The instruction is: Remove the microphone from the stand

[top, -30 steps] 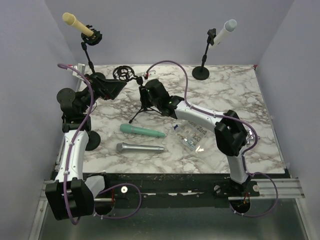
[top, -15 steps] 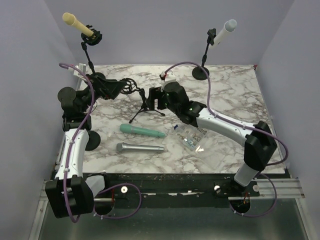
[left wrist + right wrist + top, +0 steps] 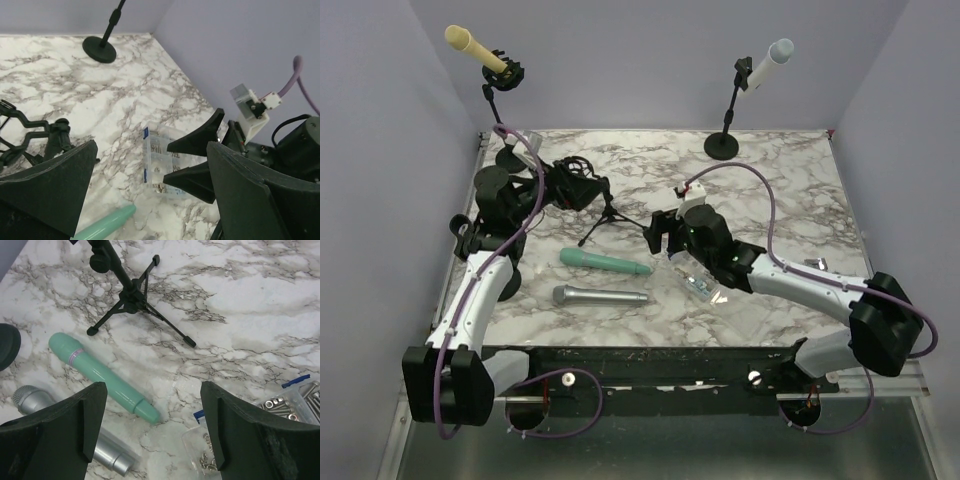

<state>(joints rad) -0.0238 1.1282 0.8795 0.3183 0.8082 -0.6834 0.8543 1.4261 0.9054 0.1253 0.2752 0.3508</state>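
Observation:
A yellow microphone (image 3: pixel 470 45) sits in a tall stand (image 3: pixel 500 105) at the back left. A white microphone (image 3: pixel 770 60) sits in a stand with a round base (image 3: pixel 722 146) at the back right; that base also shows in the left wrist view (image 3: pixel 100 49). A small tripod stand (image 3: pixel 608 213) with an empty shock mount (image 3: pixel 582 168) stands mid-table. My left gripper (image 3: pixel 572 188) is open and empty beside that mount (image 3: pixel 25 135). My right gripper (image 3: pixel 658 236) is open and empty, right of the tripod (image 3: pixel 131 299) and above the table.
A green microphone (image 3: pixel 605 263) and a silver microphone (image 3: pixel 600 296) lie near the front left; both show in the right wrist view, green (image 3: pixel 102 377) and silver (image 3: pixel 60 425). A clear plastic box of screws (image 3: pixel 705 285) lies under the right arm.
My right gripper has pulled back from the tripod toward the front right. My left gripper has swung right toward the tripod's shock mount. Both stay open.

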